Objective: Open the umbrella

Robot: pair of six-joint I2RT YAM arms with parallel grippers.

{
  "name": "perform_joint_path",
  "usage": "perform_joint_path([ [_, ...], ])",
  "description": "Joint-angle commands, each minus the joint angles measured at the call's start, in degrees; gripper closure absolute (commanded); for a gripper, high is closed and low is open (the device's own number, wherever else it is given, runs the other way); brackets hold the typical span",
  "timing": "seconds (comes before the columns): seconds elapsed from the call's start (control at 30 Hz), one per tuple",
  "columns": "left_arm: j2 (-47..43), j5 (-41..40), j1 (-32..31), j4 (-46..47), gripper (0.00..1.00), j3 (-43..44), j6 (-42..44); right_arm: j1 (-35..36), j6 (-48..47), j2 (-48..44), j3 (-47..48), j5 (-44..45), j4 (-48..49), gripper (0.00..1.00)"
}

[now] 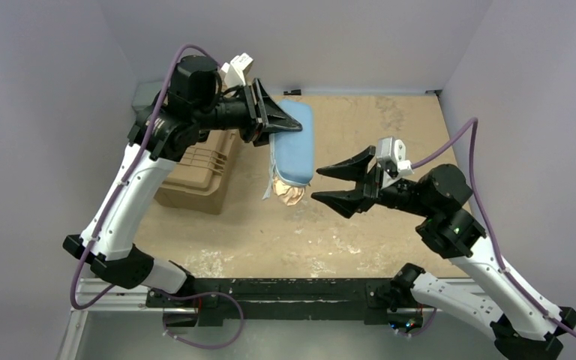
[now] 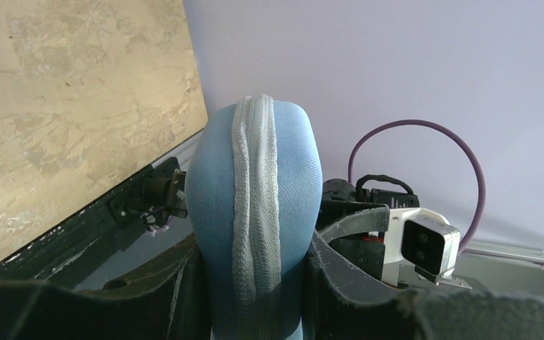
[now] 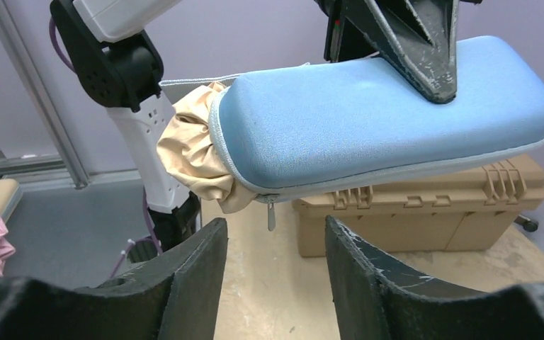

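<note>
Two black fingers [image 3: 184, 283] of the right claw [image 3: 275, 234] fill the bottom of the right wrist view, spread wide and holding nothing; the claw is released; just ahead of it and a little above hangs a light-blue sleeve [image 3: 368, 120], an oblong zipped pouch lifted off the table [image 3: 269, 297]; out of the sleeve's open end, toward the left finger of this claw, bulges a bunch of pale beige cloth, the umbrella [image 3: 191, 152], still folded and mostly inside the sleeve; its shaft and handle cannot be seen; a small zip pull [image 3: 271, 214] dangles under that end, straight ahead of the gap between the fingers; the claw touches neither cloth nor sleeve.

The left claw [image 1: 281, 124] is clenched on the far part of the sleeve [image 1: 296, 154], one finger on each broad face; in its own wrist view the sleeve [image 2: 255, 184] stands up between the fingers, its grey zip seam running down the middle.

From above, the umbrella cloth [image 1: 289, 193] sits just left of the right claw's [image 1: 322, 184] tips; a tan ribbed case [image 1: 199, 176] lies on the table [image 1: 375, 120] below and to the near side of the left claw.
</note>
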Motion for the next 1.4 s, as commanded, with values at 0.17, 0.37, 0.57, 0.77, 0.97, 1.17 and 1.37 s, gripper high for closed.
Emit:
perform_joint_path([
  [0.17,0.85,-0.57,-2.09,7.85,1.0,1.51,-3.54,0.63,-3.03,0.01,0.83,4.94,-0.67,0.59],
  [0.37,0.91,-1.02,-2.56,7.91,1.0,1.81,-3.3,0.64,-4.07,1.01,1.01,5.71,-0.8,0.65],
  [0.57,0.9,-1.21,-2.54,7.82,1.0,1.81,-3.19,0.81,-4.15,1.52,0.75,5.33,-0.59,0.74],
  [0.77,0.91,-1.21,-2.59,7.9,1.0,1.86,-3.12,0.82,-4.42,1.49,0.48,6.08,-0.61,0.82],
  [0.97,0.67,-1.42,-2.54,7.23,1.0,1.84,-2.64,0.83,-4.74,1.22,0.57,5.86,-0.52,1.0],
  [1.17,0.56,-2.06,-2.45,6.72,1.0,1.93,-2.56,0.84,-5.88,0.93,1.5,2.5,-3.82,0.99],
  [1.37,1.86,-2.44,-2.03,2.99,1.0,4.98,-2.64,1.0,-12.97,-2.15,1.0,5.45,-12.21,0.46],
])
